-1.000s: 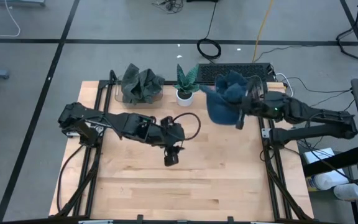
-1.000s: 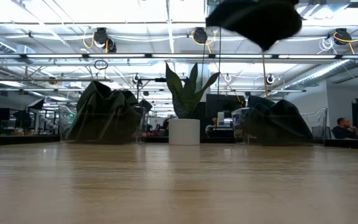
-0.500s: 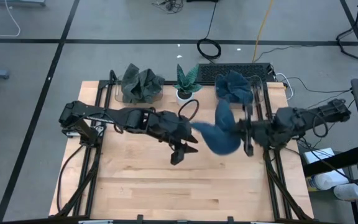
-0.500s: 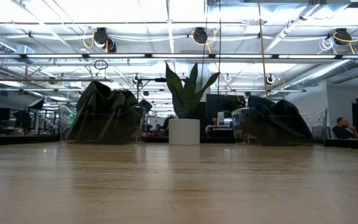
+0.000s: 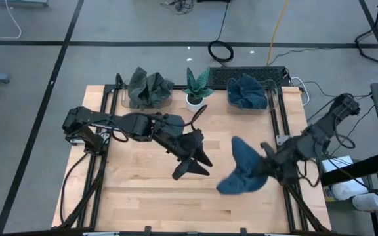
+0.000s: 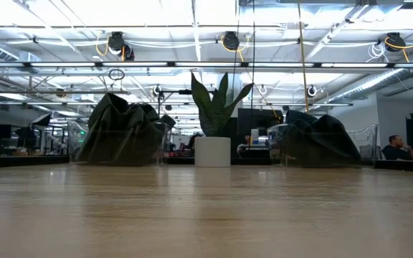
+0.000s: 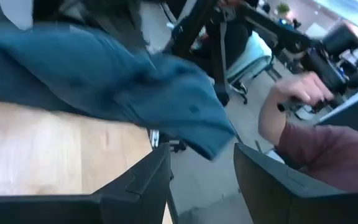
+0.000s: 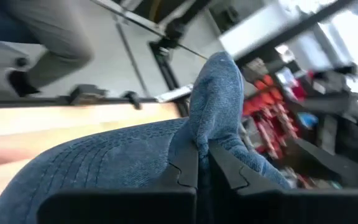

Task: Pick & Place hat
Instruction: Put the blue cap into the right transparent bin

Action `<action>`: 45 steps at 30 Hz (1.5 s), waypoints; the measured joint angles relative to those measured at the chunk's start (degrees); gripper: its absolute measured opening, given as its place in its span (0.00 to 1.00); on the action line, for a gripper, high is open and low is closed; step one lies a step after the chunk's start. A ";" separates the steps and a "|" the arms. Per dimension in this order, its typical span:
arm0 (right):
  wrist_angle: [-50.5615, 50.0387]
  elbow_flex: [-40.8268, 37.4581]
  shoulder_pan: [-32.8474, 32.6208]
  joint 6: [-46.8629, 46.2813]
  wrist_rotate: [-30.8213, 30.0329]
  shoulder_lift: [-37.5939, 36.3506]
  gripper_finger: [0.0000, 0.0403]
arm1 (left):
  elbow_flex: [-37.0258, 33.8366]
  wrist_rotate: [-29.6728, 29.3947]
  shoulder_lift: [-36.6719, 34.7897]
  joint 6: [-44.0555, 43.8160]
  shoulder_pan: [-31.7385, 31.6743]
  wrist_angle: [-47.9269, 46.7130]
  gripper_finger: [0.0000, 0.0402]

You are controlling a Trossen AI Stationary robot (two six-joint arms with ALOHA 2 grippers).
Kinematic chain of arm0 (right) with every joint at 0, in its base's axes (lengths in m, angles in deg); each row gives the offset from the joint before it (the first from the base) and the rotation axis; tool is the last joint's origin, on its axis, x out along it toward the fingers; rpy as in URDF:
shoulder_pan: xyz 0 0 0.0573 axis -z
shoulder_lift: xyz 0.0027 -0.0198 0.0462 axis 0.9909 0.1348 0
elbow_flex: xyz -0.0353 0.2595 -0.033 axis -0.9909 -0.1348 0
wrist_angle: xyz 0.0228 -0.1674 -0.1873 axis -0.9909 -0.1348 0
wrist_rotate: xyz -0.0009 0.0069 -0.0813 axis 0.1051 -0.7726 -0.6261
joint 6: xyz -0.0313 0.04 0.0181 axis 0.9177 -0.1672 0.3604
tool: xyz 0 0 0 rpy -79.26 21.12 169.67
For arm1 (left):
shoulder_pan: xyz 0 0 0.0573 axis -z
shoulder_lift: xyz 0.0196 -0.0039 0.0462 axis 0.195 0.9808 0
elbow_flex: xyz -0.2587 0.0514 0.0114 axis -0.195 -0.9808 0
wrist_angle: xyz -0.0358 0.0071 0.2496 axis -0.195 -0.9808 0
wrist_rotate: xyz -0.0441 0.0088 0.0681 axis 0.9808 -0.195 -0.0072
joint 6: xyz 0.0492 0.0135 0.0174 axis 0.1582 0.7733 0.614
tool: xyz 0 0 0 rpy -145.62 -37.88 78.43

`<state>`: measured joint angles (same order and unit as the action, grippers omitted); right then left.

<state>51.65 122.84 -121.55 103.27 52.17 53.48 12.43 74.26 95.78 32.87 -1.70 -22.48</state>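
on table: two hats (image 5: 241,172), one plant (image 5: 195,88)

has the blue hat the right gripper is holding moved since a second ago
Yes. The blue hat, pinched in the right gripper, has travelled from beside the potted plant at the table's far edge toward the near edge, well clear of the plant.

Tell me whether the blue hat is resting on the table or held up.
Held up. The right gripper is shut on a fold of the blue hat; the low view doesn't show it lying on the table.
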 joint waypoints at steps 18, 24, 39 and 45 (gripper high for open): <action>11.36 0.02 -2.83 13.59 -0.08 12.34 0.00 | 0.00 -5.08 0.39 -18.07 -2.58 1.11 0.46; 13.33 0.02 -2.83 14.97 -0.09 14.89 0.00 | 0.06 -6.01 2.69 -24.98 -2.54 0.26 0.46; 9.66 0.04 -2.81 10.38 0.09 16.27 0.00 | -0.05 -3.21 4.70 -37.96 -2.28 7.33 0.46; 10.26 0.04 -2.81 10.34 0.12 16.52 0.00 | -0.02 -5.80 4.63 -38.38 -1.79 5.37 0.46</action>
<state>61.91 122.88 -124.36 113.61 52.30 70.01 12.41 68.46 100.42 -5.50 -3.50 -17.11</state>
